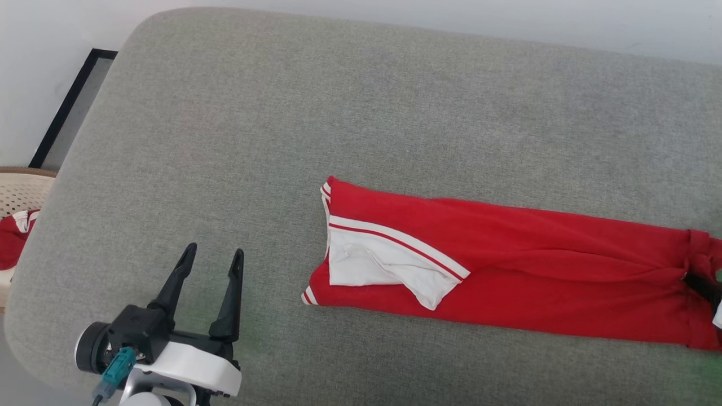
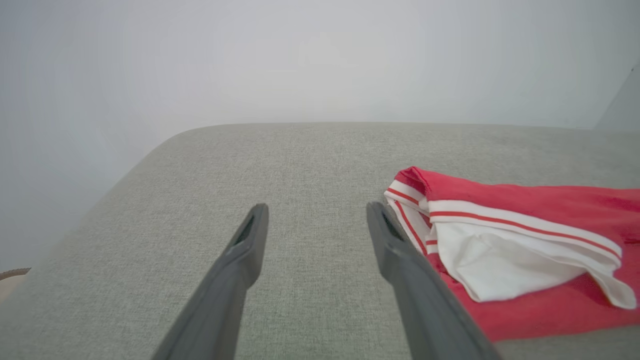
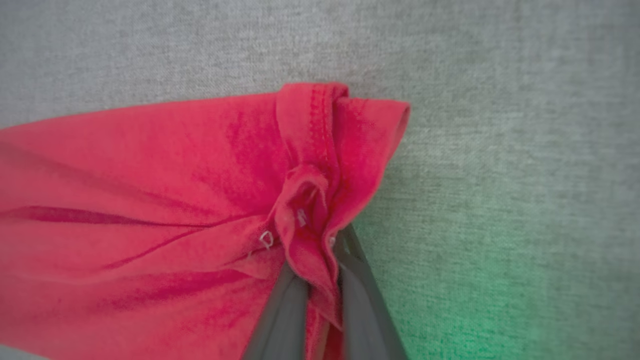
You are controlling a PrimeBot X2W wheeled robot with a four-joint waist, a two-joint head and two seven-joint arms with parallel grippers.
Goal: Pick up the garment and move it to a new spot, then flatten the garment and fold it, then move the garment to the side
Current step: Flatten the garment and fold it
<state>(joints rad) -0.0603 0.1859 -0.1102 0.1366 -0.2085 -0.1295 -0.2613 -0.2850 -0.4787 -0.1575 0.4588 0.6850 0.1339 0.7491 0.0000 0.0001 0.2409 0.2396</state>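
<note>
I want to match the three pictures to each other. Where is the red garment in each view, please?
Head view: the garment lies stretched from the centre to the right edge.
Left wrist view: the garment is at the lower right, beside the open left gripper.
Right wrist view: the garment covers the left and centre, pinched by the right gripper.
Shared landmark: the grey cushion under it.

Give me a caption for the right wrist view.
Right gripper pinches the red garment by its bunched end on grey cushion.
</note>
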